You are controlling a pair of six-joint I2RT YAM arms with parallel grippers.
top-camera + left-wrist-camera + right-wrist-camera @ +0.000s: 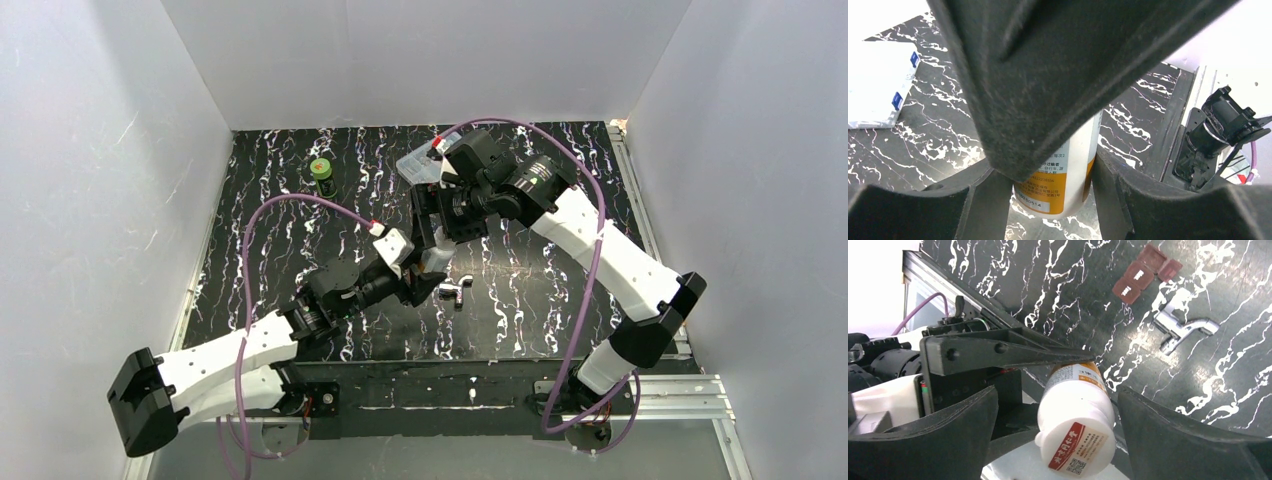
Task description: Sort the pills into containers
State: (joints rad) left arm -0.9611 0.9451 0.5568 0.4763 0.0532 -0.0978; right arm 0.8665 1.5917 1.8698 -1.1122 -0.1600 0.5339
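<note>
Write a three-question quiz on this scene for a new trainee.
1. Which jaws grip the white pill bottle: left jaws, right jaws, or neither?
2. True or false: the dark red case lies on the table, apart from the silver metal piece.
3. Fill in: the right jaws stand ___ on either side of the bottle.
Key: 1 left jaws; 2 true; 3 open.
</note>
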